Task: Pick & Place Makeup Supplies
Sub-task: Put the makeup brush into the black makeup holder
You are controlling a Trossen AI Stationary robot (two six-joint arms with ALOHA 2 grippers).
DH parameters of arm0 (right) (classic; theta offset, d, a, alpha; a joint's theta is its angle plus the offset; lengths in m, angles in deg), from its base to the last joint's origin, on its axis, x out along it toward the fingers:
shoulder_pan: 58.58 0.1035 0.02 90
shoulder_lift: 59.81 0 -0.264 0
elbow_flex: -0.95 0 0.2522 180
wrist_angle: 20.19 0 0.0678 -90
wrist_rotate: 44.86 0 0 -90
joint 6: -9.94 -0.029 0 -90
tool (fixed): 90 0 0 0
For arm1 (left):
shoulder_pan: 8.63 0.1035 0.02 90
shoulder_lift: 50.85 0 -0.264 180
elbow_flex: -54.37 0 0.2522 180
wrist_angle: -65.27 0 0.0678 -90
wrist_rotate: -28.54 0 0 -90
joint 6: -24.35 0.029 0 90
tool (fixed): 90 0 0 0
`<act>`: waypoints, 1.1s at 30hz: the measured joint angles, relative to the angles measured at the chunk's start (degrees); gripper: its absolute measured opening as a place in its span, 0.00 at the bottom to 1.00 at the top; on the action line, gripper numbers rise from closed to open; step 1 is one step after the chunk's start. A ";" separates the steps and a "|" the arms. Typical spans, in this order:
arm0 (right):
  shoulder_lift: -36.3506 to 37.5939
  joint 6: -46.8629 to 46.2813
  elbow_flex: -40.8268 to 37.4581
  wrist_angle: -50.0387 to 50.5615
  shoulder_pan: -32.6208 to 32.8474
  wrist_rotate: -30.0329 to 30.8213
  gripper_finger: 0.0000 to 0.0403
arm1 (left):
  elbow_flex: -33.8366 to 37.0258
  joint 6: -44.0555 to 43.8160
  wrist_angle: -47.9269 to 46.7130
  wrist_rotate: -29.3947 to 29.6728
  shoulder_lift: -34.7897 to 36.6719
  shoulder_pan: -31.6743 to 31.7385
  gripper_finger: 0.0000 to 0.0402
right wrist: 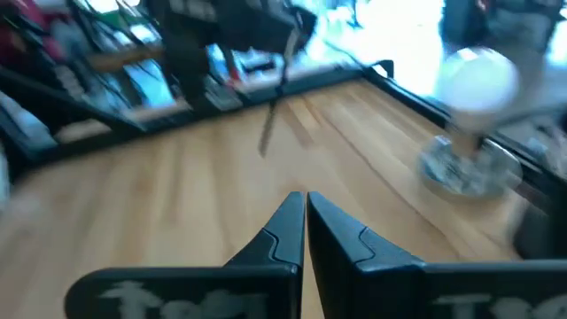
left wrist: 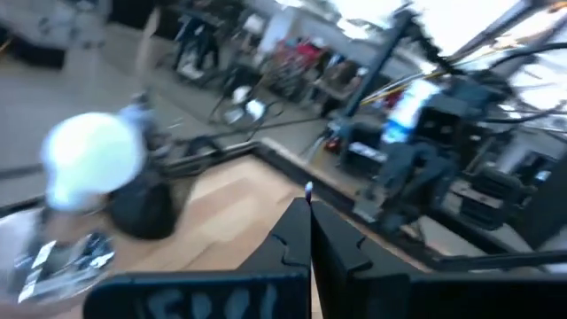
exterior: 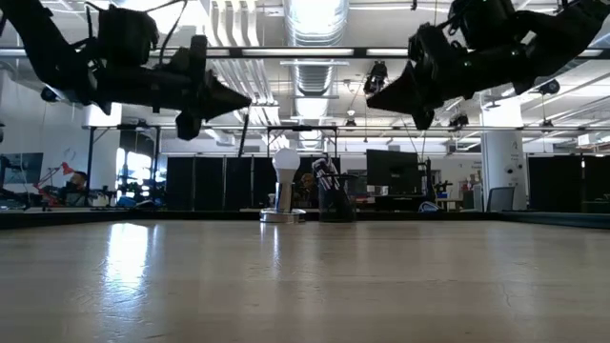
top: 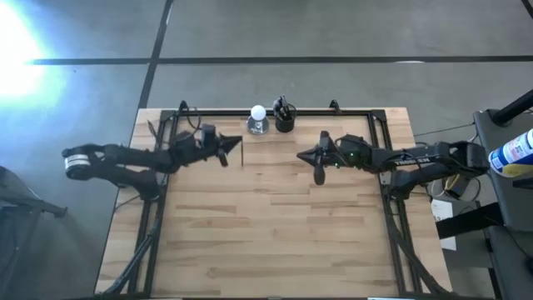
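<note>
My left gripper hovers high over the table's far left part, left of the white ball, and is shut on one thin makeup brush. The brush hangs below the gripper as a slim dark line, also seen in the right wrist view. More brushes stand in the small black cup at the far edge. My right gripper is shut and empty. It floats in the air right of the cup and points toward the left gripper. My left gripper pinches the thin brush between its two fingertips, near the brush's upper end, which pokes out just past the shut fingers. The fingers lie about level, pointing toward the table's right. The brush hangs below them, lifted clear of the table and slightly tilted.
A white ball on a clear base stands just left of the black cup, near the far edge. A black frame rail runs along the far side and both side edges. Bare wood fills the middle and near part of the table.
</note>
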 joint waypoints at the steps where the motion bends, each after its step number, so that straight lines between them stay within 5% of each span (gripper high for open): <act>1: -1.00 -0.94 0.06 -2.48 0.83 0.00 0.03 | -0.02 0.67 1.63 0.84 -0.47 -1.66 0.00; 8: -11.29 -5.44 2.89 -16.08 4.85 -0.36 0.14 | -5.02 7.16 3.43 2.04 -3.04 -8.96 0.00; 21: -23.61 -4.97 15.42 -19.59 6.12 -0.55 0.43 | -12.90 11.63 7.83 1.54 -11.14 -14.71 0.00; 27: -23.75 -3.55 17.03 -19.53 6.09 -0.44 0.43 | -14.93 12.17 8.46 0.82 -14.04 -15.00 0.00; 33: -24.14 -2.62 17.66 -19.47 6.22 -0.27 0.30 | -16.75 12.91 8.55 -0.47 -15.80 -15.02 0.00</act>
